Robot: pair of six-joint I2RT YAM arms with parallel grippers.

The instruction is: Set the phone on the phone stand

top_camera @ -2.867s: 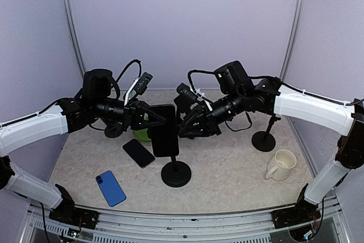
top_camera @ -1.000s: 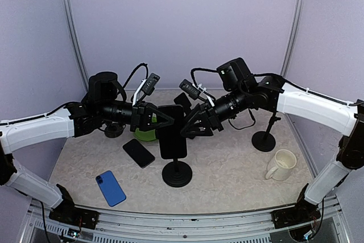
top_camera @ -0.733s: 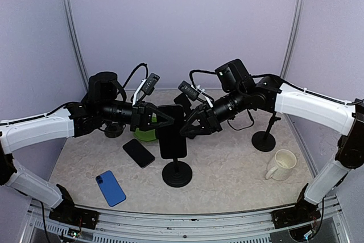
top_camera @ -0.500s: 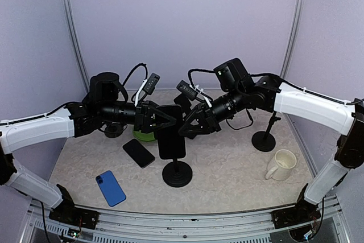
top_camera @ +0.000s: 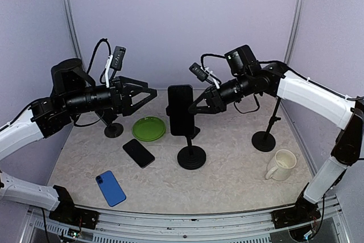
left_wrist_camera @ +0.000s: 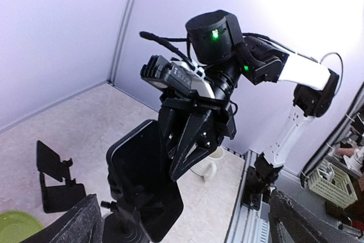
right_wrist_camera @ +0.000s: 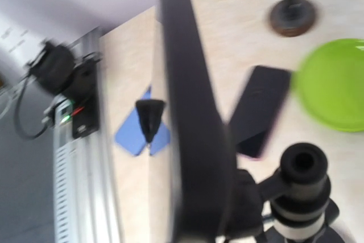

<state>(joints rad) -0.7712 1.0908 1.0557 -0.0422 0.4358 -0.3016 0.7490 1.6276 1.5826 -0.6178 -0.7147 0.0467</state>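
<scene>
A black phone [top_camera: 181, 109] stands upright in the cradle of the black phone stand [top_camera: 191, 157] at mid-table. My right gripper [top_camera: 196, 104] is shut on the phone's right edge. The right wrist view shows the phone [right_wrist_camera: 193, 140] edge-on and blurred, with one of my fingertips [right_wrist_camera: 151, 119] on its left side and the stand's knob [right_wrist_camera: 304, 174] beside it. My left gripper [top_camera: 147, 96] hangs open to the left of the phone, well apart from it. From the left wrist, the phone [left_wrist_camera: 142, 180] appears with the right gripper [left_wrist_camera: 193, 135] clamped on it.
On the table lie a second black phone [top_camera: 139, 152], a blue phone [top_camera: 110, 188] and a green plate [top_camera: 149, 128]. A white mug [top_camera: 281, 164] sits front right. Two more black stands [top_camera: 114, 130] [top_camera: 264, 140] stand at the left and right.
My left gripper let go of the phone, opened wide and drew back to the left. The right gripper closed on the phone. Phone and stand shifted right and toward the back.
</scene>
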